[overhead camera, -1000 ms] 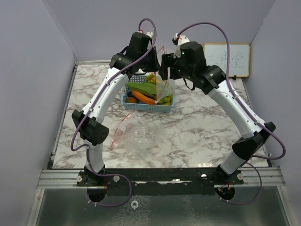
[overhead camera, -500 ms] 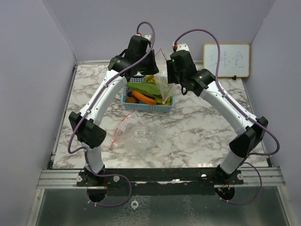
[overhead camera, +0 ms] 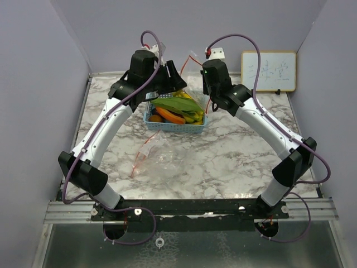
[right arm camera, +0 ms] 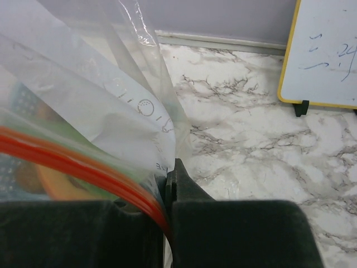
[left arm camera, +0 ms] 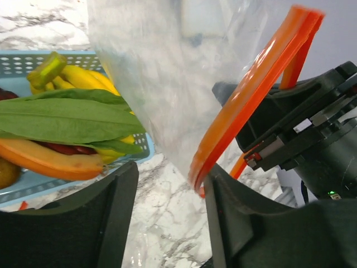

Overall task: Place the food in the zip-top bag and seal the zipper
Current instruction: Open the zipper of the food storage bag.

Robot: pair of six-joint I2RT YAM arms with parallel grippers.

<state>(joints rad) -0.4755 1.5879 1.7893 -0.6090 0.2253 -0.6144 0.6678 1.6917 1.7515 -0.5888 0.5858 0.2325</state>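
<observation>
The white-and-grey marbled counter [overhead camera: 234, 151] bore everything. Held up between the two arms, above the far part of the counter, hung a clear zip-top plastic bag with an orange zipper strip [left arm camera: 167, 72]. A second clear bag [overhead camera: 153, 156] lay flat on the counter, nearer the arms' bases. Beneath the hanging bag sat a blue plastic mesh basket [overhead camera: 177, 128]. The food lay in the basket, outside the bag: a long green leafy vegetable [left arm camera: 67, 117] across an orange carrot [left arm camera: 50, 159] and yellow bananas [left arm camera: 83, 78]. The right fingers [right arm camera: 223, 223] were pressed together on the zipper strip. The left fingers [left arm camera: 109, 218] stood apart, with the strip's end right at the inner face of one.
</observation>
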